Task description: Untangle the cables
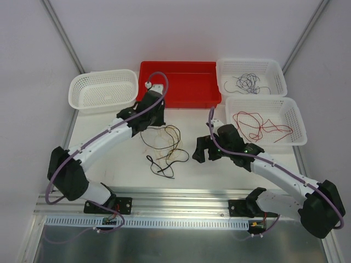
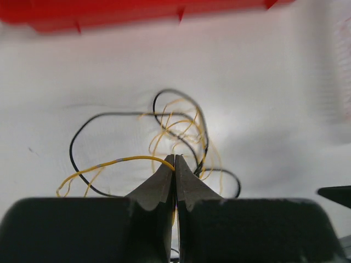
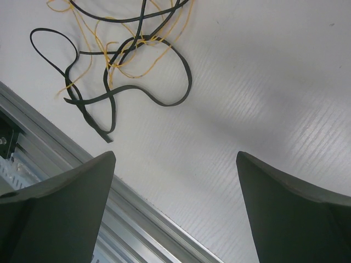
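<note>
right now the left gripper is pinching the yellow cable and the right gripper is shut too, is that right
Not quite. The right gripper is open, its jaws wide apart with nothing between them, as the right wrist view shows. The left gripper is indeed shut on the yellow cable.

Three white baskets [image 1: 104,90] are flanking one red tray [image 1: 178,82], one left, two right. Four cables [image 3: 189,82] are lying: black cable [image 2: 126,114] and yellow cable [image 2: 131,158] before it, red cable [image 1: 263,127] and dark cable [image 1: 247,82] rightward.

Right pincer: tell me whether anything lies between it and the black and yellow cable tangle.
Nothing visible does. Only bare table lies between the open right pincer and the black and yellow cable tangle.
</note>
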Robot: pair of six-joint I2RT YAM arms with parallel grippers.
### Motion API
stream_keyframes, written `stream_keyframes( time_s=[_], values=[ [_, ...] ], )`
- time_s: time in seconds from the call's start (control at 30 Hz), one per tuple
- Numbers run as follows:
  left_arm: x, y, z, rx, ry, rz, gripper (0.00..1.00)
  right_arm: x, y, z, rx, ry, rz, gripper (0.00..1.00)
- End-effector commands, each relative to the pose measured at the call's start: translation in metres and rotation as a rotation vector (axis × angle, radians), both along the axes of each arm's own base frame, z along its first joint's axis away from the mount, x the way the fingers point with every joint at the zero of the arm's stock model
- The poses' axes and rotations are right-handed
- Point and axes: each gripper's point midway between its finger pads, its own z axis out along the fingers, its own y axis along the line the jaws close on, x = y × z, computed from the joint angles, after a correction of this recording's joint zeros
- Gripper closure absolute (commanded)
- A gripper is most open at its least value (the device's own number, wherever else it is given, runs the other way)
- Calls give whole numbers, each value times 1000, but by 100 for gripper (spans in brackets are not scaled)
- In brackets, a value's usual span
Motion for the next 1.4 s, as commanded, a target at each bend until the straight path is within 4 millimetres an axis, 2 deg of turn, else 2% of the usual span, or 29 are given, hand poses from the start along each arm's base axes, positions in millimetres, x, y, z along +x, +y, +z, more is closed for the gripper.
stream_keyframes(
  time_s=[0.0, 0.07, 0.1, 0.17, 0.2, 0.27, 0.3, 0.4, 0.5, 0.57, 0.77, 0.83, 0.87, 0.9, 0.97, 1.0, 1.07, 1.1, 1.17, 1.23, 1.27, 1.3, 1.33, 1.37],
  values=[
    [4, 2, 139, -18, -313, -136, 100, 5, 3, 15, 41, -67, 3, 3],
    [1, 10, 178, 5, -399, -166, 100, 4, 3, 17, 40, -73, 6, 3],
    [-3, 12, 220, -31, -486, -177, 100, 4, 3, 18, 39, -74, 9, 3],
    [-9, 17, 259, -25, -584, -220, 99, 3, 3, 21, 37, -77, 20, 3],
    [-14, 21, 296, -59, -660, -218, 98, 3, 3, 23, 38, -79, 24, 3],
    [-20, 27, 330, -58, -744, -225, 97, 1, 2, 27, 41, -85, 27, 3],
    [-25, 33, 360, -82, -808, -210, 97, 2, 2, 29, 42, -90, 27, 3],
    [-33, 39, 402, -107, -903, -208, 97, 1, 0, 36, 52, -113, 26, 3],
    [-33, 38, 417, -106, -939, -218, 97, 0, -2, 40, 52, -125, 24, 3],
    [-28, 41, 416, -77, -941, -197, 97, -2, -5, 39, 46, -122, 21, 3],
    [-7, 51, 389, 32, -891, -132, 98, -5, -8, 39, 44, -123, 19, 3],
    [1, 51, 376, 51, -862, -133, 98, -6, -9, 39, 43, -120, 20, 3],
    [9, 57, 370, 63, -846, -117, 97, -6, -9, 39, 43, -121, 19, 3],
    [15, 54, 357, 42, -812, -132, 97, -6, -9, 39, 42, -120, 19, 3],
    [25, 60, 343, 20, -771, -123, 97, -7, -11, 39, 43, -123, 18, 3],
    [37, 74, 329, 30, -735, -89, 98, -8, -11, 37, 40, -120, 18, 3],
    [49, 78, 312, 27, -691, -78, 98, -8, -11, 37, 38, -124, 19, 3],
    [57, 88, 305, 43, -674, -51, 98, -8, -13, 35, 31, -126, 21, 3],
    [74, 93, 289, 64, -636, -39, 99, -9, -13, 33, 23, -121, 26, 3],
    [89, 108, 282, 75, -619, -9, 98, -10, -13, 31, 14, -116, 37, 3],
    [102, 110, 269, 83, -587, -4, 98, -10, -13, 31, 12, -118, 43, 3],
    [109, 116, 269, 85, -584, 9, 98, -10, -13, 32, 11, -121, 44, 3],
    [119, 130, 264, 98, -572, 39, 98, -10, -13, 31, 8, -123, 50, 3],
    [134, 135, 249, 114, -540, 48, 99, -9, -14, 31, 4, -124, 46, 3]
  ],
)
